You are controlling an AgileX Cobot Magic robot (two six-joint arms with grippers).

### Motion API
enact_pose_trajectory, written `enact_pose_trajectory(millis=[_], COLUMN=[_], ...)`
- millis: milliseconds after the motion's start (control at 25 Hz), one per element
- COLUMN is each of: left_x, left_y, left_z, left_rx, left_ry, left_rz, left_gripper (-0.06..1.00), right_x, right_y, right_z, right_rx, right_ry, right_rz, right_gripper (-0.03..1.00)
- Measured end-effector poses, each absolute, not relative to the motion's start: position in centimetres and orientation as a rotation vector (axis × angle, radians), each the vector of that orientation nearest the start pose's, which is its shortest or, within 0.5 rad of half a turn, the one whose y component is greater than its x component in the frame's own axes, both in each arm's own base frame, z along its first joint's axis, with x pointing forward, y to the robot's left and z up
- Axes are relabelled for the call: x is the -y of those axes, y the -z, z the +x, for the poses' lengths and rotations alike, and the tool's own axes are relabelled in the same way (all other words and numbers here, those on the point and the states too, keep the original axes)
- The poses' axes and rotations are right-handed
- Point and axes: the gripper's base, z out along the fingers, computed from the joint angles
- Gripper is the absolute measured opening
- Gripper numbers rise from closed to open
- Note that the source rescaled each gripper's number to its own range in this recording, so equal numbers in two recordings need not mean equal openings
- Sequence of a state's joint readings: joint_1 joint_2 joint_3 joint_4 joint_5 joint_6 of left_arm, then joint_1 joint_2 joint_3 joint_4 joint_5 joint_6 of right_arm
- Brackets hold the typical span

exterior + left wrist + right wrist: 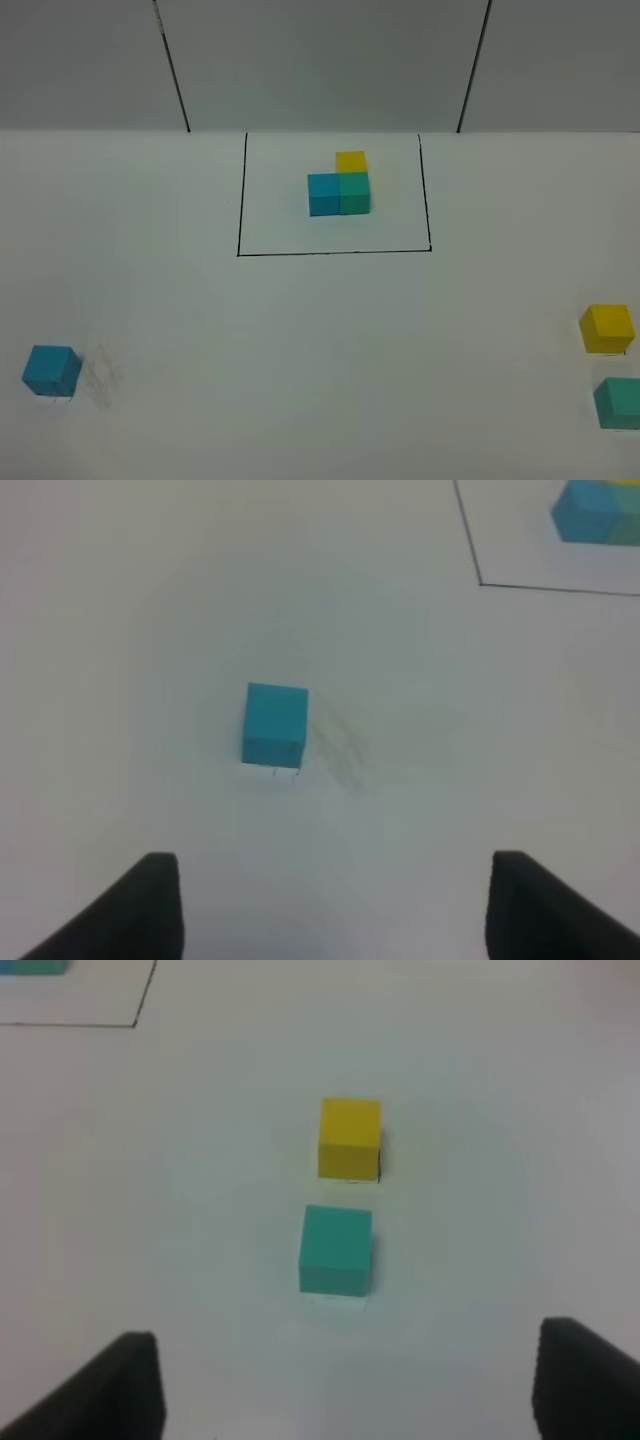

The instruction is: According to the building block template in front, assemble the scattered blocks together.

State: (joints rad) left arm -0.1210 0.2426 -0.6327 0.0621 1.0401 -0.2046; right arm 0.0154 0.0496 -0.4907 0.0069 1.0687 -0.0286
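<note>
The building block template (340,184) is an L of sky-blue, teal-green and yellow cubes inside a thin black rectangle at the table's far middle. Its corner shows in the left wrist view (590,510). Of the scattered blocks, the sky-blue cube (52,370) (274,723) lies at the front left. My left gripper (335,920) hangs open a little short of it. The yellow cube (607,328) (349,1138) and teal-green cube (620,402) (336,1250) sit close together at the right edge. My right gripper (355,1390) is open above them, holding nothing. Neither gripper shows in the exterior high view.
The white table (320,340) stretches between the cubes. A faint smudge (100,375) marks the surface beside the sky-blue cube. A grey panelled wall (320,60) with dark seams rises behind the table's far edge.
</note>
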Motion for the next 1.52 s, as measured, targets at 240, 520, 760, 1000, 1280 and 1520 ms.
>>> enact_pose_trajectory(millis=[240,520,760,1000,1280,1520], left_x=[0.1,0.4,1.4,1.8,2.1,2.3], left_y=[-33.9,-30.5,-26.8,-23.4,-19.9,-17.4], left_z=[9.3,17.6,22.5,25.2,27.0,28.0], left_rx=[-2.358,-2.635,-2.679,-2.756,-2.831,-2.867], left_ry=[0.004,-0.176,-0.134,-0.136,-0.138,-0.129], left_rz=[-0.089,-0.029,0.013,0.05,0.049,0.038], left_gripper=[0.47,0.47,0.47,0.47,0.47,0.47], right_x=[-0.1,-0.1,-0.1,-0.1,-0.1,-0.1], right_y=[-27.4,-27.4,-27.4,-27.4,-27.4,-27.4], right_z=[0.3,0.3,0.3,0.3,0.3,0.3], right_rx=[-2.111,-2.111,-2.111,-2.111,-2.111,-2.111], right_ry=[0.0,0.0,0.0,0.0,0.0,0.0], right_rz=[-0.047,-0.047,-0.047,-0.047,-0.047,-0.047], right_gripper=[0.57,0.57,0.57,0.57,0.57,0.57])
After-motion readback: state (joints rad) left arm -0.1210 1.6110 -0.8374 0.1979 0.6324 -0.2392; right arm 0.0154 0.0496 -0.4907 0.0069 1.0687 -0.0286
